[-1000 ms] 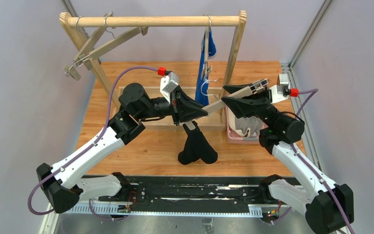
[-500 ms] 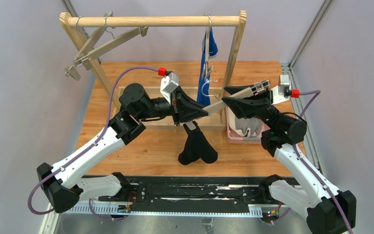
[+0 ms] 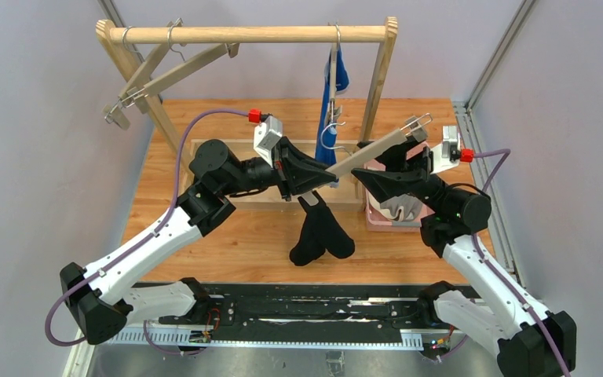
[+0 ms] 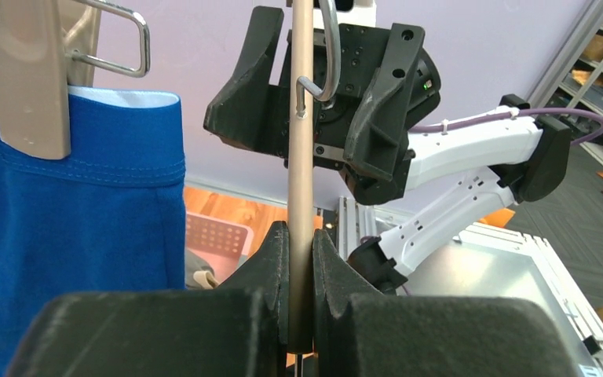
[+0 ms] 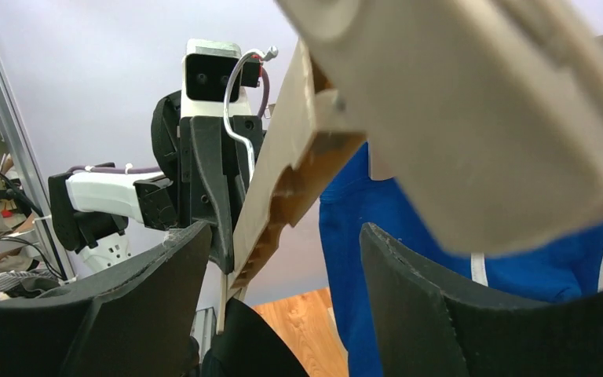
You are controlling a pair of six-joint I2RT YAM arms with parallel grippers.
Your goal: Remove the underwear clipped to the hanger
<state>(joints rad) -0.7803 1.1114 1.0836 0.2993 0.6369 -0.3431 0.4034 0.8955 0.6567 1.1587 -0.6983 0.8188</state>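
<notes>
Two end effectors share one wooden hanger (image 3: 369, 153). The left end effector (image 3: 323, 181) is clenched on its bar, while the right end effector (image 3: 373, 169) is released, fingers spread either side of the bar. The hanger's long axis runs between them, rising toward the right. The black underwear (image 3: 320, 234) hangs straight below the left end effector, above the bench (image 3: 235, 236), so the left arm is nearer; its clip is hidden. The blue underwear (image 3: 331, 110) hangs on the rack (image 3: 243, 34); the grey underwear (image 3: 399, 208) lies in the pink basket (image 3: 377, 225).

No readable text, labels, numbers or signs anywhere.
</notes>
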